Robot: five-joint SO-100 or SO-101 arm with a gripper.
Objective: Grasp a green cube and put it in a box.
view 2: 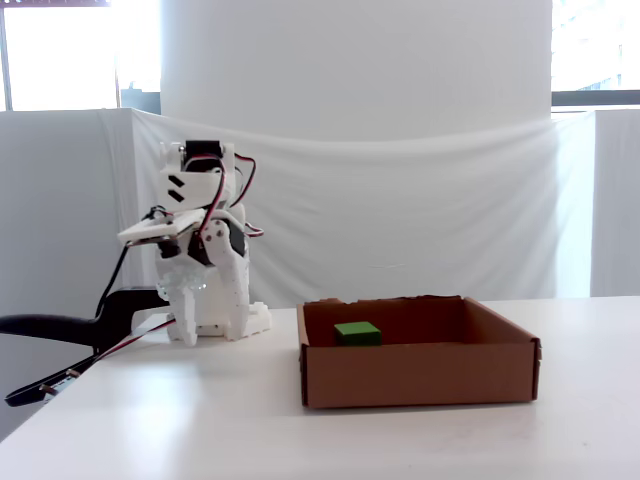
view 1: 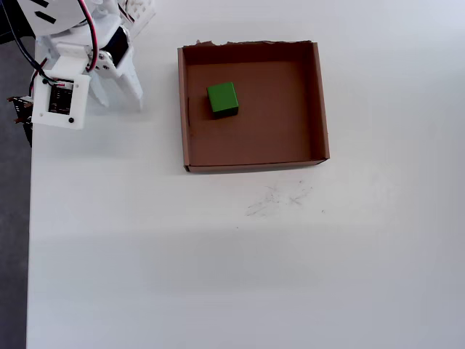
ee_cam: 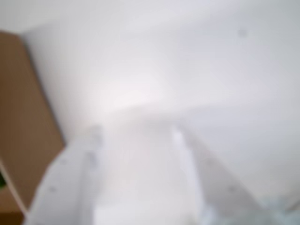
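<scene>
The green cube lies inside the brown cardboard box, in its upper left part in the overhead view. In the fixed view the cube shows just above the box's front wall. My white gripper hangs over the bare table left of the box, well apart from it. It is open, with nothing between its fingers. The wrist view is badly blurred: the two fingers frame the open gripper over white table, and a brown blur fills the left edge.
The folded arm stands on its base at the table's left end, with cables trailing off the left edge. Faint pencil marks lie below the box. A white curtain closes off the back.
</scene>
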